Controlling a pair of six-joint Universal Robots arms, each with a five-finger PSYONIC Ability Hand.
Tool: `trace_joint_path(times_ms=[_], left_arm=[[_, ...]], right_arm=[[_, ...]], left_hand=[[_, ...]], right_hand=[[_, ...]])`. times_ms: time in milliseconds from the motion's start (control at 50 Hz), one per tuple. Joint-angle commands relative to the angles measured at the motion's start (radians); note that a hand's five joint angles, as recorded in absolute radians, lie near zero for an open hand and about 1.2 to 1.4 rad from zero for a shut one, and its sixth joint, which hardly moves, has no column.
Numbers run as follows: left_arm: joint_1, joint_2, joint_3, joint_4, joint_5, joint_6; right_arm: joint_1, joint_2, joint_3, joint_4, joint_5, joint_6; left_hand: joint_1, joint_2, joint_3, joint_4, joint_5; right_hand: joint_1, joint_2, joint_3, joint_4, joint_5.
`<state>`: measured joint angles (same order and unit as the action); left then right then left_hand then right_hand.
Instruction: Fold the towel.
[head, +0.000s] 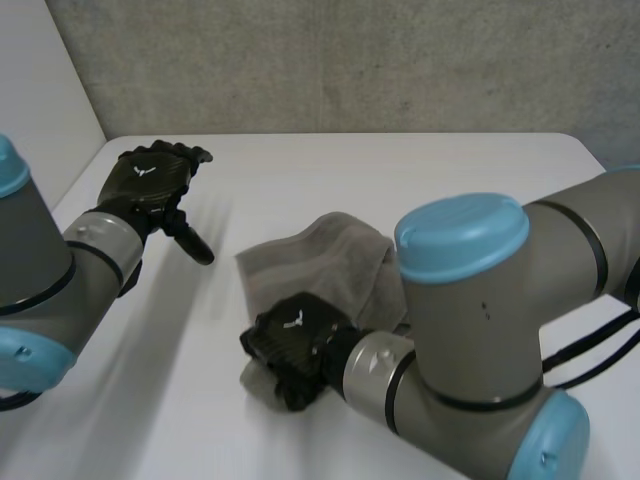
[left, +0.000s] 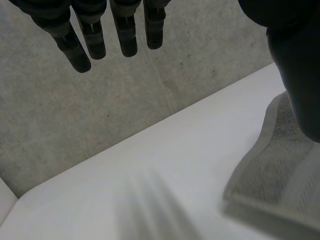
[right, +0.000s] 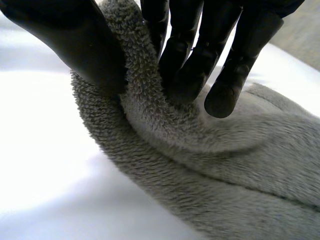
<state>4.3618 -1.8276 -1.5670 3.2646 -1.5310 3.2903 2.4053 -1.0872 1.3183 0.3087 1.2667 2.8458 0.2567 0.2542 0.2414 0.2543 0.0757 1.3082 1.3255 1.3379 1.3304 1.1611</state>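
The grey towel (head: 340, 265) lies bunched in soft folds around the middle of the white desk (head: 400, 180), somewhat nearer the near edge than the far one, with one layer doubled over another. The right hand (head: 295, 345) sits at the towel's near left end, the end that points toward the desk's left edge. In the right wrist view its fingers (right: 190, 55) and thumb (right: 75, 40) are curled in on a raised ridge of the towel (right: 225, 175) and pinch that fold between them, while the rest of the cloth hangs in folds from the hand, partly lifted off the desk. The left hand (head: 150, 182) is held toward the far left corner of the desk, well apart from the towel and touching nothing. In the left wrist view its fingers (left: 95, 35) hang straight and slightly spread, holding nothing, and a hemmed edge of the towel (left: 280, 175) shows beside its thumb (left: 300, 75). A grey wall (head: 350, 60) stands behind the desk's far edge.
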Motion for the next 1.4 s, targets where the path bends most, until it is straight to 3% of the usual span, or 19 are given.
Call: trace_joint_path(times_ms=[20,60,80,120,240,300,400,520,560,580,600,620,660,700,1000,1100,1220,1400], left_arm=[[0.004,0.068,-0.084,0.004,0.005,0.003],[0.002,0.090,-0.119,0.009,0.006,0.005],[0.002,0.090,-0.119,0.009,0.006,0.005],[-0.001,0.094,-0.140,0.009,0.031,0.006],[-0.024,0.087,-0.168,0.009,0.107,0.006],[-0.042,0.080,-0.169,0.009,0.118,0.006],[-0.168,-0.011,-0.131,0.024,0.120,0.006],[-0.215,-0.076,-0.085,0.053,0.115,0.006],[-0.235,-0.111,-0.062,0.050,0.118,-0.003],[-0.235,-0.111,-0.062,0.050,0.118,-0.003],[-0.260,-0.128,-0.054,0.047,0.118,-0.003],[-0.260,-0.128,-0.054,0.047,0.118,-0.003],[-0.310,-0.148,-0.047,0.049,0.114,0.000],[-0.326,-0.157,-0.047,0.055,0.111,0.002],[-0.421,-0.288,0.036,0.046,0.034,-0.003],[-0.442,-0.332,0.087,0.047,0.020,-0.006],[-0.464,-0.371,0.139,0.044,0.018,-0.018],[-0.496,-0.420,0.215,0.044,0.018,-0.077]], right_arm=[[-0.014,-0.013,0.051,0.084,0.091,-0.141],[-0.098,-0.026,0.111,0.105,0.166,-0.276],[-0.098,-0.027,0.111,0.105,0.166,-0.276],[-0.213,-0.054,0.159,0.104,0.207,-0.359],[-0.336,-0.132,0.194,0.031,0.206,-0.405],[-0.359,-0.143,0.196,-0.003,0.206,-0.404],[-0.380,-0.191,0.219,-0.118,0.198,-0.395],[-0.379,-0.191,0.242,-0.135,0.204,-0.398],[-0.379,-0.191,0.245,-0.155,0.212,-0.393],[-0.379,-0.191,0.245,-0.155,0.212,-0.393],[-0.382,-0.191,0.249,-0.170,0.220,-0.393],[-0.382,-0.191,0.249,-0.171,0.220,-0.393],[-0.393,-0.198,0.271,-0.209,0.247,-0.391],[-0.394,-0.204,0.285,-0.223,0.266,-0.390],[-0.436,-0.471,0.475,-0.234,0.260,-0.164],[-0.453,-0.554,0.561,-0.230,0.244,-0.160],[-0.457,-0.586,0.608,-0.226,0.226,-0.154],[-0.492,-0.603,0.665,-0.209,0.234,-0.129]], left_hand=[[-0.064,-0.061,-0.048,-0.061,-0.057],[-0.064,-0.061,-0.048,-0.061,-0.057],[-0.064,-0.061,-0.048,-0.061,-0.057],[-0.064,-0.061,-0.048,-0.061,-0.057],[-0.046,-0.044,-0.031,-0.044,-0.040],[-0.046,-0.044,-0.031,-0.044,-0.040],[-0.040,-0.038,-0.025,-0.038,-0.034],[-0.031,-0.029,-0.016,-0.029,-0.025],[-0.023,-0.020,-0.007,-0.020,-0.016],[-0.023,-0.020,-0.007,-0.020,-0.016],[-0.023,-0.020,-0.007,-0.020,-0.016],[-0.023,-0.020,-0.007,-0.020,-0.016],[-0.020,-0.017,-0.004,-0.017,-0.013],[-0.020,-0.017,-0.004,-0.017,-0.013],[0.007,0.009,0.022,0.009,0.013],[0.194,0.197,0.210,0.197,0.201],[0.271,0.273,0.286,0.273,0.277],[0.669,0.672,0.685,0.672,0.676]], right_hand=[[0.088,0.071,0.058,0.066,0.061],[0.088,0.071,0.058,0.066,0.061],[0.088,0.071,0.058,0.066,0.061],[0.088,0.071,0.058,0.066,0.061],[0.088,0.071,0.058,0.066,0.061],[0.088,0.071,0.058,0.066,0.061],[0.088,0.071,0.058,0.066,0.061],[0.088,0.071,0.058,0.066,0.061],[-0.296,-0.313,-0.326,-0.318,-0.324],[-0.298,-0.316,-0.328,-0.321,-0.326],[-0.572,-0.589,-0.601,-0.594,-0.599],[-0.574,-0.592,-0.604,-0.597,-0.602],[-0.867,-0.884,-0.897,-0.889,-0.894],[-0.897,-0.914,-0.927,-0.919,-0.924],[-0.906,-0.923,-0.936,-0.928,-0.934],[-0.900,-0.918,-0.930,-0.922,-0.928],[-0.889,-0.906,-0.918,-0.911,-0.916],[-0.889,-0.906,-0.918,-0.911,-0.916]])
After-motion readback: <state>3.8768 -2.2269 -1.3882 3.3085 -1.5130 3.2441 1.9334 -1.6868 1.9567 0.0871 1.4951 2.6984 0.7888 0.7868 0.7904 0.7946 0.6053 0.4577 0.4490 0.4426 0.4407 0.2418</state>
